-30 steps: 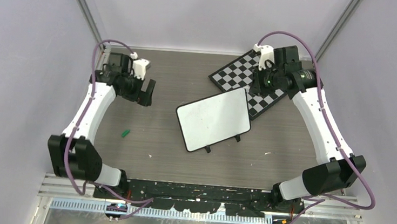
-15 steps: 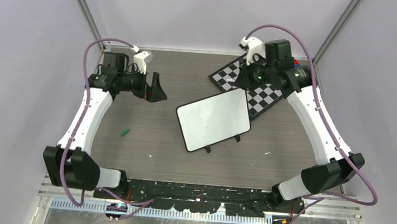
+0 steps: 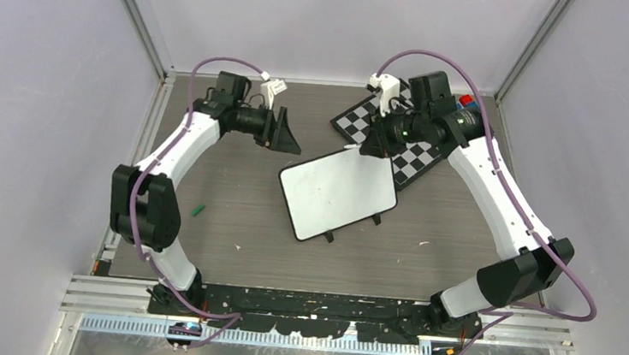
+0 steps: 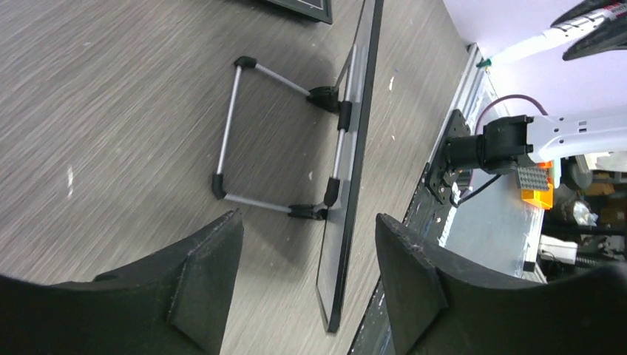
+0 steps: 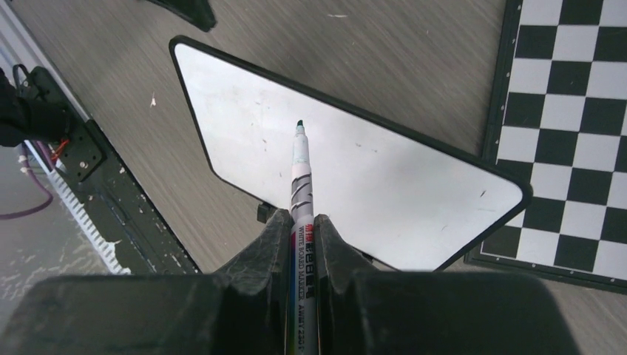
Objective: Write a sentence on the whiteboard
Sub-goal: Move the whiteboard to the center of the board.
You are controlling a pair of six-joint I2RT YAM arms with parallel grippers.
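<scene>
- The whiteboard (image 3: 338,188), a small rectangular white board with rounded corners and a thin dark edge, is standing mid-surface. It is leaning on a folding metal wire stand (image 4: 229,126), so its face is angling upward for writing.
- Its face (image 5: 370,170) is showing only faint specks; the sentence is not yet begun.
- The right gripper (image 5: 299,222) is clamping a white-barrelled, green-tipped marker (image 5: 302,170) lengthwise between its fingers. The tip is aiming at the board's face; contact cannot be confirmed.
- The left gripper (image 4: 309,222) is hovering behind the board with its jaws apart, facing the board's edge (image 4: 341,222). Judged purpose: bracing the board against pen pressure.
- A black-and-white checkered chessboard (image 3: 420,157) is lying just beyond the board's far right corner.
- A small green cap (image 3: 198,211) is lying apart on the grey wood-grain surface (image 3: 241,197).
</scene>
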